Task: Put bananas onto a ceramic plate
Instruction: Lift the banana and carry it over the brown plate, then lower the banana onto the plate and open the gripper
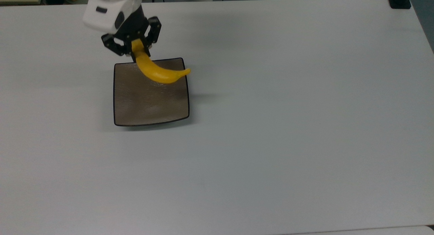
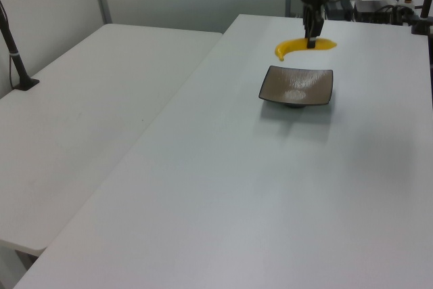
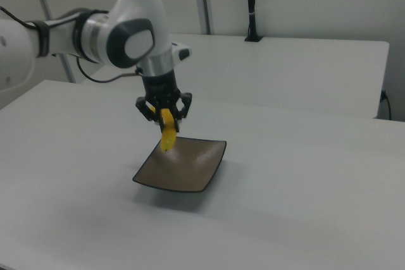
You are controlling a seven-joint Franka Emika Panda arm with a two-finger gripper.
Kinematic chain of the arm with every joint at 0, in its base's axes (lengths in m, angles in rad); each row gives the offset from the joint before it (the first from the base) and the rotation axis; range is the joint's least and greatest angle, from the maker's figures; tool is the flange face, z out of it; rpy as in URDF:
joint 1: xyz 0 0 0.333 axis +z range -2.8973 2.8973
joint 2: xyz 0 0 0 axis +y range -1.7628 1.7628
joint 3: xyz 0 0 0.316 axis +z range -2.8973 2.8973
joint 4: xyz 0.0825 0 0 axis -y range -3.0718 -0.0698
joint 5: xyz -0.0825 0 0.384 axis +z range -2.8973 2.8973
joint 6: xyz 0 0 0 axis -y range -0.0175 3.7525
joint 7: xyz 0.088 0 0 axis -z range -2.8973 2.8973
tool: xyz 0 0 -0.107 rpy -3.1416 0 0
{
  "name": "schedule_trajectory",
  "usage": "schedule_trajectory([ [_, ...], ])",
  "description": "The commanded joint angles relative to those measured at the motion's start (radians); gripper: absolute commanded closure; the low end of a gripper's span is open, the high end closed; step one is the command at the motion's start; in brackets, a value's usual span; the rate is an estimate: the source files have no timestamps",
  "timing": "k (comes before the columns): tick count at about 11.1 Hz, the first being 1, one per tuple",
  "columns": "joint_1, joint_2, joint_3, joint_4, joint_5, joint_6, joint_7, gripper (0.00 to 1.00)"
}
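My gripper [image 1: 138,54] [image 2: 312,40] [image 3: 164,121] is shut on the yellow banana [image 1: 159,71] [image 2: 296,47] [image 3: 168,136] near its middle and holds it in the air. The banana hangs over the upper edge of the square grey-brown plate [image 1: 149,99] [image 2: 298,86] [image 3: 183,165] in the top view, with one tip reaching past the plate's top right corner. Its shadow falls across the plate's upper half. The plate rests flat on the white table [image 1: 288,126], and nothing lies on it.
A black clamp base [image 1: 400,1] sits at the table's far right corner in the top view. A second white table [image 2: 88,113] stands beside this one in the left view, with a black post [image 2: 15,52] on it. Clutter lines the top view's upper edge.
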Motion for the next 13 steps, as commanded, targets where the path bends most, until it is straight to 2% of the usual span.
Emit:
schedule_trajectory([
  [1, -0.009, 0.058, 0.003, -0.051, 0.003, 0.148, -0.021, 1.00],
  [5, -0.009, 0.136, 0.002, -0.075, -0.023, 0.191, -0.023, 1.00],
  [8, -0.009, 0.148, -0.009, -0.089, -0.026, 0.216, -0.021, 0.98],
  [9, -0.009, 0.145, -0.020, -0.087, -0.026, 0.205, -0.018, 0.74],
  [10, -0.009, 0.136, -0.042, -0.084, -0.024, 0.200, -0.005, 0.25],
  [11, -0.009, 0.121, -0.056, -0.082, -0.024, 0.188, -0.001, 0.00],
  [13, -0.005, 0.073, -0.056, -0.070, -0.023, 0.153, 0.000, 0.00],
])
